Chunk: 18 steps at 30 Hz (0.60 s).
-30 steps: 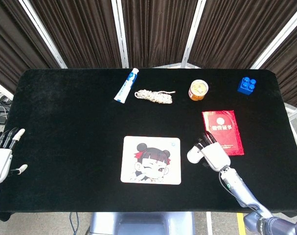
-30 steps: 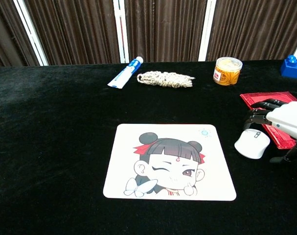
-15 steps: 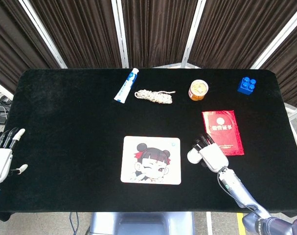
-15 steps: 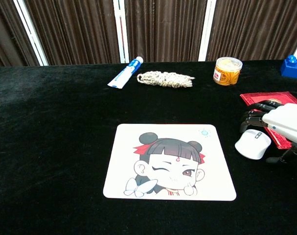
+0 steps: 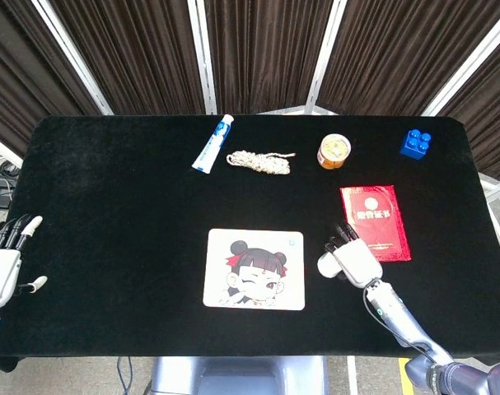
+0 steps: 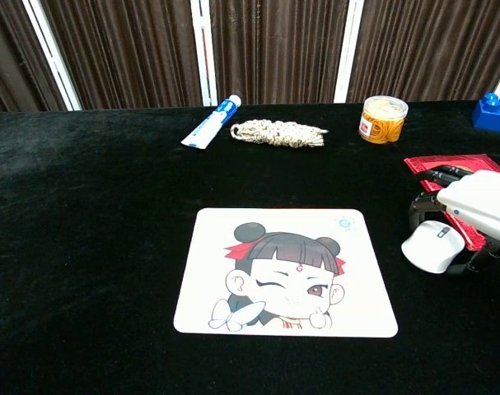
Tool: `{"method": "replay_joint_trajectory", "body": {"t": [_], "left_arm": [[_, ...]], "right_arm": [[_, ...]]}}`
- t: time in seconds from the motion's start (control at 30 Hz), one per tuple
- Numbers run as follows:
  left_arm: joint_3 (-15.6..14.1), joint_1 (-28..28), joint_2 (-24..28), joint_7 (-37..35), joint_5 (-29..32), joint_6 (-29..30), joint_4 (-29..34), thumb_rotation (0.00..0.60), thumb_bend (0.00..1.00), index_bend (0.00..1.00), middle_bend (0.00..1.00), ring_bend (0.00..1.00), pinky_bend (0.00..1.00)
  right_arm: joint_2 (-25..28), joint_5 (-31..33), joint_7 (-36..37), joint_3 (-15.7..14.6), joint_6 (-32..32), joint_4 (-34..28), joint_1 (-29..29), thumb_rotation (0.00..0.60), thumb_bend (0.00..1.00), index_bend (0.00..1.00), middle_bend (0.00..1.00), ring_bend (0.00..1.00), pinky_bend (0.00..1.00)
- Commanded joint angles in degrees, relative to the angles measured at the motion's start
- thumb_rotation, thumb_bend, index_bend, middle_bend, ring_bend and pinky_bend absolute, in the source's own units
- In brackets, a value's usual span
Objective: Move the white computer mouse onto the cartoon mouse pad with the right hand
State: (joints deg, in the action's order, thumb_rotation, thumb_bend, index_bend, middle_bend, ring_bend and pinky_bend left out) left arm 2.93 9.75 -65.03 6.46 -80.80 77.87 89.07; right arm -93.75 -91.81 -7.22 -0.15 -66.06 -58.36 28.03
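Chest view: right hand [image 6: 474, 206] now closed over the white computer mouse [image 6: 435, 247], dark fingers curled down its far side, thumb low at the near side. Half a second back, fingers only arched above it; a second back, set slightly wider. Mouse shifted a little rightward and toward the hand since then, so grip apparently taken or nearly so; full contact all round not certain from either view. Still on the black tabletop [image 6: 93, 214], just right of the cartoon mouse pad [image 6: 286, 272], not touching it, and close beside the red booklet [image 6: 464, 193]. Meaning for the task: grasp stage about done, carry leftward onto the pad not yet begun.

Head view: same hold seen from above, mouse [image 5: 327, 263] peeping out at the left of the right hand [image 5: 352, 258]. Left hand [image 5: 4, 263] idle at the tabletop's left edge, fingers spread, holding nothing.

Count: one mouse, one pad, one red booklet, one toothpaste tube [image 5: 212, 143], one coil of pale rope [image 5: 260, 160], one small round tub [image 5: 334, 151], one blue building block [image 5: 415, 143]. Two hands.
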Motion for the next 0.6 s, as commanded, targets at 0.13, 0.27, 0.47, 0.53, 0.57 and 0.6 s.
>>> {"method": "replay_joint_trajectory", "body": {"t": [0.13,0.27,0.47,0.53,0.57,0.6], "left_arm": [[0.1,0.0,0.0,-0.2,-0.1,0.2,0.0,0.6,0.13,0.0,0.0,0.0,0.0],[0.1,-0.1,-0.1,-0.2,-0.1,0.3,-0.1,0.6,0.13,0.0,0.0,0.0,0.0],[0.3,-0.1,-0.4,0.3,0.1,0.8,-0.3,0.6,0.13,0.0,0.0,0.0,0.0],[0.3,-0.1,-0.4,0.3,0.2,0.7,-0.3,0.6,0.13,0.0,0.0,0.0,0.0],[0.3,-0.1,-0.4,0.3,0.2,0.7,-0.3,0.6,0.13,0.0,0.0,0.0,0.0],[0.3,-0.1,-0.4,0.4,0.2,0.7,-0.3,0.6,0.13,0.0,0.0,0.0,0.0]], "right_arm": [[-0.4,-2.4,1.1,-0.6,-3.2,0.2,0.0,0.6,0.07,0.63,0.53,0.32,0.53],[-0.3,-3.6,1.5,-0.7,-4.6,-0.3,0.5,0.6,0.08,0.64,0.55,0.35,0.59],[1.2,-6.6,-1.4,-0.2,-5.3,-1.8,3.2,0.6,0.08,0.64,0.55,0.36,0.59],[1.8,-7.5,-2.3,-0.1,-5.0,-2.4,4.2,0.6,0.08,0.64,0.55,0.36,0.59],[2.2,-7.9,-2.7,0.0,-4.9,-2.9,4.8,0.6,0.08,0.64,0.55,0.36,0.59],[2.7,-8.9,-3.2,0.0,-4.8,-3.6,5.8,0.6,0.08,0.64,0.55,0.36,0.59]]}}
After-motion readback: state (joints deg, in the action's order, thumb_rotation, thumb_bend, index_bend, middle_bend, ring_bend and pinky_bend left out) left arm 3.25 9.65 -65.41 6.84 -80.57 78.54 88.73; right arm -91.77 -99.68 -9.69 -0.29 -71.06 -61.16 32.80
